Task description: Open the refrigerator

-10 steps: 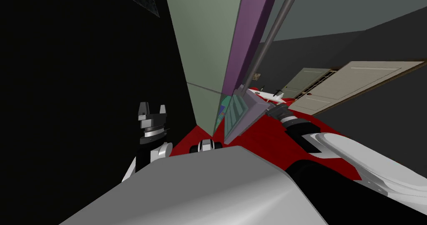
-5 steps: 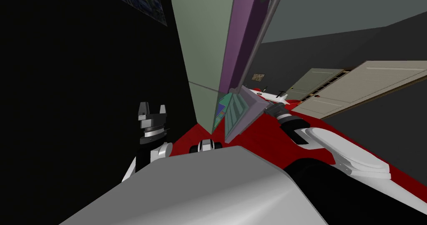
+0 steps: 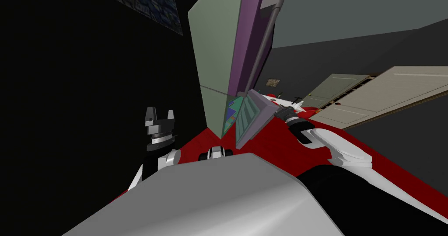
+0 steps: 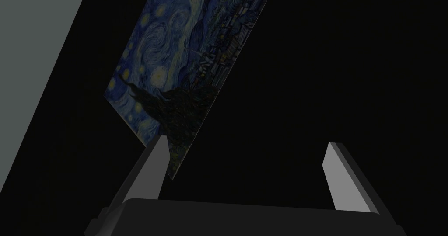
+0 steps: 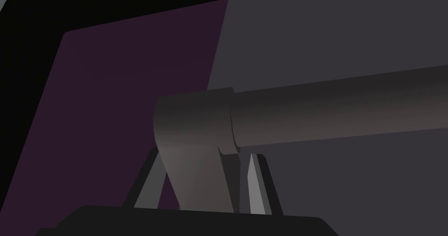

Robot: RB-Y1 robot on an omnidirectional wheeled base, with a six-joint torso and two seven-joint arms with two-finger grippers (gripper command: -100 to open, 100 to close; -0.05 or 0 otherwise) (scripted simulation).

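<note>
Clamping the refrigerator's [image 3: 217, 50] grey handle [image 5: 332, 111] at its end post, right gripper [image 5: 202, 181] holds beside the purple door [image 3: 250, 32]; forearm [image 3: 337, 148] farther out than a second ago; left gripper [image 3: 159, 114] spread open.

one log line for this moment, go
right gripper shut on refrigerator door handle | door ajar | left gripper open, holding nothing
</note>
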